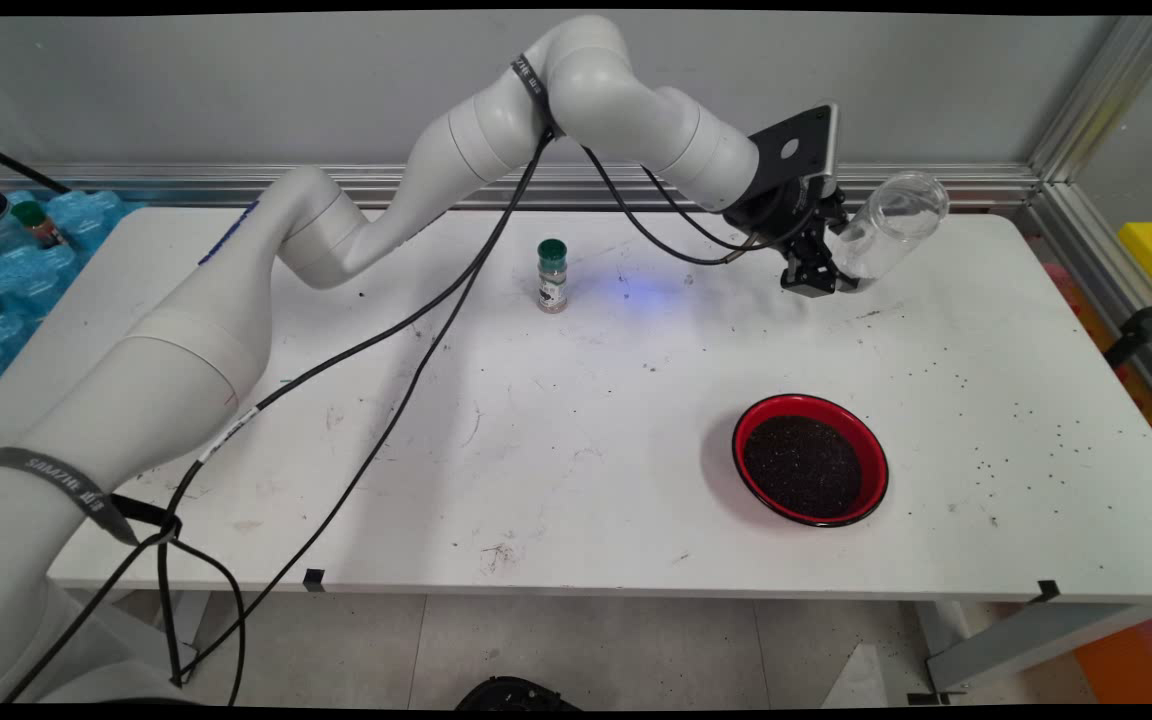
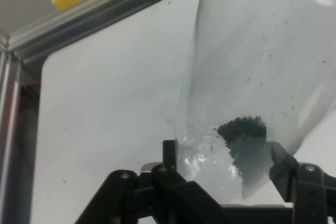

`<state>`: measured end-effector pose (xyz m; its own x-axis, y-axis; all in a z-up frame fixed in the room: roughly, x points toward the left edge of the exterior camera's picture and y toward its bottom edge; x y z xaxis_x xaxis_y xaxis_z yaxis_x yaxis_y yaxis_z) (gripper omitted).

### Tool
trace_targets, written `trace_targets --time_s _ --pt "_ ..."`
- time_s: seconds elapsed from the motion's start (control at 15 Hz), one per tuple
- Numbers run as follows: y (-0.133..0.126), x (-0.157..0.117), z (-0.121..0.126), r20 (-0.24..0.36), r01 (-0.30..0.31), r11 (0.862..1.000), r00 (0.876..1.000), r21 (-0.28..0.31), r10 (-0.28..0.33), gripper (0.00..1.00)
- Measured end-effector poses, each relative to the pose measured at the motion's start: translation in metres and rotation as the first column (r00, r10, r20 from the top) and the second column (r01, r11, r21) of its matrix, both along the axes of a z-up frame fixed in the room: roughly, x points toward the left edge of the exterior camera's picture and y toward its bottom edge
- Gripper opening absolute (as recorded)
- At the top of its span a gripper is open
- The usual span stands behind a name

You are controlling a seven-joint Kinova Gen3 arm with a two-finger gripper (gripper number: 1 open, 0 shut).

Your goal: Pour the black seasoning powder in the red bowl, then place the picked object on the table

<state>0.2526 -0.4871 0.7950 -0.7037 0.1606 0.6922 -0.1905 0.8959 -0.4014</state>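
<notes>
My gripper (image 1: 829, 275) is shut on the lower end of a clear plastic jar (image 1: 886, 232), held tilted just above the table's far right part with its mouth pointing up and right. In the hand view the jar (image 2: 262, 77) fills the right side, with only a few dark specks (image 2: 242, 127) left in it, and my gripper (image 2: 223, 169) clasps its base from both sides. A red bowl (image 1: 810, 472) full of dark grains sits on the table nearer the front, well apart from my gripper.
A small spice bottle with a green cap (image 1: 552, 275) stands upright at the table's far middle. Dark grains are scattered over the white table (image 1: 1026, 400) on the right. An aluminium frame (image 1: 1076, 190) borders the far right corner. Blue-packed bottles (image 1: 16, 260) lie off the left edge.
</notes>
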Motion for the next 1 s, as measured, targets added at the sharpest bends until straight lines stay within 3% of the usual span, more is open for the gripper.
trace_targets --time_s 0.47,1.0 --pt "-0.009 0.000 -0.017 -0.033 -0.094 0.988 0.995 0.124 0.098 0.00" --pt "-0.015 0.004 -0.041 -0.041 -0.177 0.957 0.981 0.228 0.191 0.00"
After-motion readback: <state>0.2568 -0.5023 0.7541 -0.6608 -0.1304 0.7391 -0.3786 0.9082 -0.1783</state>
